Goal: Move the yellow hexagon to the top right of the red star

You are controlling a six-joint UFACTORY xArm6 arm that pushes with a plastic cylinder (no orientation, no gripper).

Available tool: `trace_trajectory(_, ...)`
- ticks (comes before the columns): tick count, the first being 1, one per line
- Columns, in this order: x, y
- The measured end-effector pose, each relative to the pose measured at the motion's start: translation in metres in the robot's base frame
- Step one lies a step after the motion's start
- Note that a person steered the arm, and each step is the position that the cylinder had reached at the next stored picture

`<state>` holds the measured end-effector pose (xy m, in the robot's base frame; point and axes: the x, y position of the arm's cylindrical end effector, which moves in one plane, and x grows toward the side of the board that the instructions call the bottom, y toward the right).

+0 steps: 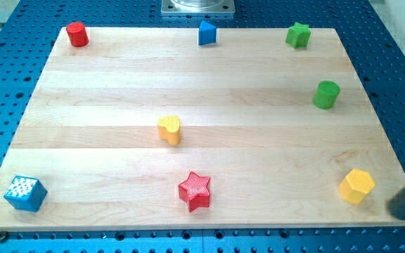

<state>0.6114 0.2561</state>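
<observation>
The yellow hexagon (356, 185) lies near the board's bottom right corner. The red star (195, 190) lies at the bottom middle, far to the hexagon's left. My dark rod enters from the view's right edge, and my tip (399, 210) is just inside the board's right edge, a little right of and below the yellow hexagon, not touching it.
A yellow heart (169, 129) sits at mid board. A red cylinder (77, 34), a blue block (207, 33) and a green star (298, 34) line the top edge. A green cylinder (325, 94) is at the right. A blue cube (25, 193) is at bottom left.
</observation>
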Motion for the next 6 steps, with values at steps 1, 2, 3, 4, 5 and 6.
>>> trace_trajectory(1,-0.019,-0.044)
trace_trajectory(2,-0.043,-0.083)
trace_trajectory(3,-0.078,-0.078)
trace_trajectory(4,-0.103,-0.046)
trace_trajectory(5,-0.122,-0.044)
trace_trajectory(6,-0.125,-0.118)
